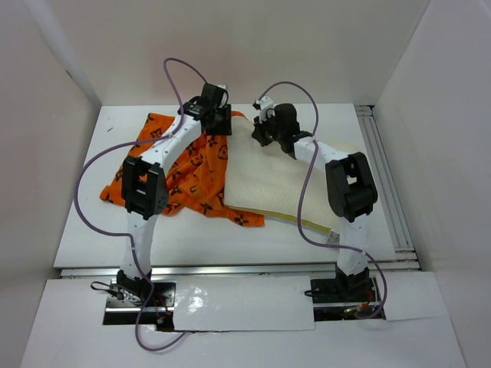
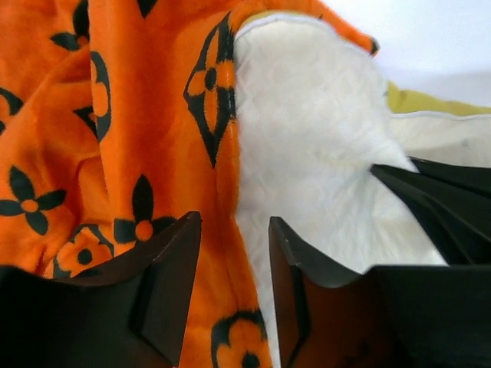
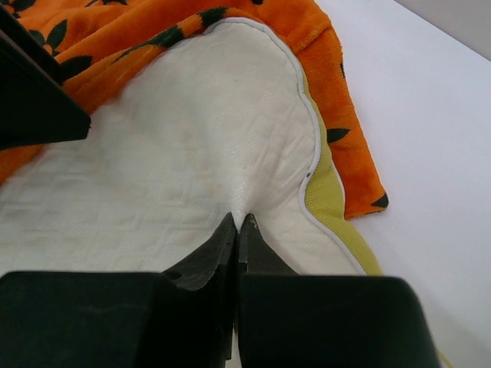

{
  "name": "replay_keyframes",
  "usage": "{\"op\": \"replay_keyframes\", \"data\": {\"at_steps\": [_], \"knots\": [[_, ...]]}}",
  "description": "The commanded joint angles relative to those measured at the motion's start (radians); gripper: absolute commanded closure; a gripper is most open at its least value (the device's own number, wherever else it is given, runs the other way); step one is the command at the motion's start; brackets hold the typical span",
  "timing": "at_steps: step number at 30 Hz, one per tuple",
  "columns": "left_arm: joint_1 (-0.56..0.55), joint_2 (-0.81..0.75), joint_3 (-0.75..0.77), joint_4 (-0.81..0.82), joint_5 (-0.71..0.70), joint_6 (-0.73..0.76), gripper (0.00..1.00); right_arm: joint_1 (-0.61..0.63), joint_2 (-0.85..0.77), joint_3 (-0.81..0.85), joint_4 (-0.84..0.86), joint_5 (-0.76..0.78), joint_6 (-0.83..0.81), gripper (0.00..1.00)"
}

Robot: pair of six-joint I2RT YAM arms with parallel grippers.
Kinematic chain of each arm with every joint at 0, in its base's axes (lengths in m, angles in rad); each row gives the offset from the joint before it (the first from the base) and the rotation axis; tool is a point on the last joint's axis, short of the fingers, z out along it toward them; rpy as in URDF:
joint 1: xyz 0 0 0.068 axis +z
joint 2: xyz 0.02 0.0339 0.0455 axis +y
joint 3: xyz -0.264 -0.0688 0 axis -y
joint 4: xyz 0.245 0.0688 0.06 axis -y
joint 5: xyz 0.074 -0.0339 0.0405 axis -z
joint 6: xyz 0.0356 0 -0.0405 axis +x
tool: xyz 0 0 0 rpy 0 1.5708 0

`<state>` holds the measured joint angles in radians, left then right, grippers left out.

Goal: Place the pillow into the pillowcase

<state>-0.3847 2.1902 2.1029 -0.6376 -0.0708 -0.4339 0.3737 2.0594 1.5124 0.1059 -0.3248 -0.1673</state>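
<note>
The cream-white pillow [image 1: 276, 184] lies right of centre, its yellow-green edge [image 3: 326, 192] showing. The orange pillowcase [image 1: 203, 188] with dark motifs lies crumpled to its left. At the far end the pillowcase rim [image 3: 337, 107] wraps round the pillow's corner [image 2: 307, 138]. My left gripper [image 2: 235, 222] hovers over the seam where orange cloth [image 2: 138, 138] meets pillow, jaws apart, nothing pinched. My right gripper [image 3: 238, 221] is shut on a small fold of the pillow's top fabric [image 3: 176, 153]. In the top view both grippers, left [image 1: 219, 119] and right [image 1: 261, 134], sit close together at the far end.
White walls enclose the table on the left, back and right. A metal rail [image 1: 387, 184] runs along the right edge. The left arm's black elbow [image 1: 144, 186] hangs over the pillowcase, and purple cables loop above both arms.
</note>
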Motion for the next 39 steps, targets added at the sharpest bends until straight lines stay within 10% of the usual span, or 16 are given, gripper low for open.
{"op": "replay_keyframes", "data": {"at_steps": [1, 11, 39], "knots": [[0.001, 0.048, 0.049, -0.040, 0.008, 0.023, 0.50, 0.010, -0.051, 0.017, 0.006, 0.024, 0.015, 1.00], [0.001, 0.016, 0.006, -0.060, -0.066, -0.040, 1.00, 0.010, -0.051, 0.026, -0.003, -0.002, 0.015, 1.00], [-0.112, -0.196, -0.040, 0.076, -0.004, -0.042, 1.00, 0.163, -0.305, -0.239, 0.116, -0.025, 0.028, 1.00]]}}
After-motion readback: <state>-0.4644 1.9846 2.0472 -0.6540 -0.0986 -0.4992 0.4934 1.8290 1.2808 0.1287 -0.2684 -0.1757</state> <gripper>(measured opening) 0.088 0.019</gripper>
